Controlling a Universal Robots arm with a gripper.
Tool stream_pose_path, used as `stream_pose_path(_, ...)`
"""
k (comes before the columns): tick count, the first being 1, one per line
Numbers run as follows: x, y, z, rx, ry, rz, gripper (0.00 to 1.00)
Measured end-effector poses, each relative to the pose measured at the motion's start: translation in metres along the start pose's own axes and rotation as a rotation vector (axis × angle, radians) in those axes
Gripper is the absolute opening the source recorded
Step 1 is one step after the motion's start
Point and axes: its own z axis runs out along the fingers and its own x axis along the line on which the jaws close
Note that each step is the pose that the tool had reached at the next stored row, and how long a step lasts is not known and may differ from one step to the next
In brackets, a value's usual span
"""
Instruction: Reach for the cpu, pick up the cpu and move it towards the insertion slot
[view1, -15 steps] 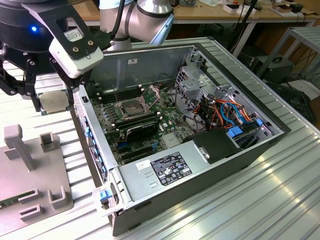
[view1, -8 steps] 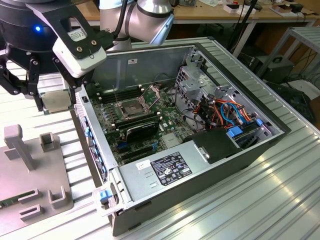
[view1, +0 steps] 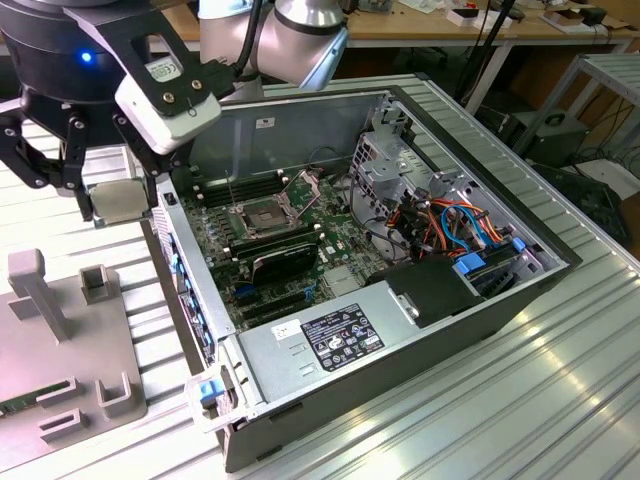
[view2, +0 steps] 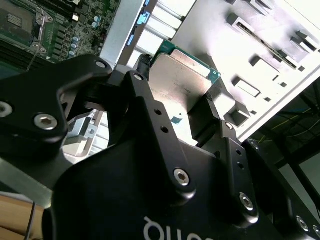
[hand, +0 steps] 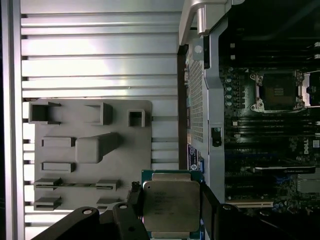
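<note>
Gripper (view1: 118, 200) is clamped on the cpu (view1: 117, 199), black fingers (view2: 142, 90) pinching opposite edges, chip held flat and clear of everything below. In both wrist views the grip looks square: cpu (hand: 171, 205) sits centred between the fingers, no visible tilt.

Position: chip hangs over the ribbed aluminium table (view1: 560, 400), just outside the computer case (view1: 400, 330) wall on the exterior view's left, near the edge of the grey fixture plate (view1: 60, 400). The insertion slot (view1: 262, 217) is inside the case on the green motherboard (view1: 290, 270), well apart from the chip, with the case wall between them.

To do the carry well, my take: keep the chip level, clear the wall's top edge with margin, no twisting in the grip (thin part, edge-held, it could slip or rock). Line the chip's square outline up with the socket frame before getting close; the socket's latch frame looks swung open.

Materials:
- cpu: thin flat square, dull silver-tan metal face, green rim, rigid and smooth.
- slot (hand: 279, 91): bright metal frame, dark centre.
- fixture plate (hand: 90, 155): matte grey plastic, blocky pockets and posts.
- case: sheet metal, perforated side panel, hard edges.
- table: extruded slats, shiny.
</note>
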Motion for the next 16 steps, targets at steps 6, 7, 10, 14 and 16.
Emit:
stream_pose_path(6,-0.0037,0.0001,0.0,-0.0006,0.0,0.0,0.55)
stream_pose_path(7,-0.0041,0.0001,0.0,-0.0006,0.0,0.0,0.55)
stream_pose_path(10,-0.0055,0.0001,0.0,-0.0007,0.0,0.0,0.55)
stream_pose_path(14,-0.0078,0.0001,0.0,-0.0007,0.0,0.0,0.55)
stream_pose_path(16,-0.0083,0.0001,0.0,-0.0007,0.0,0.0,0.55)
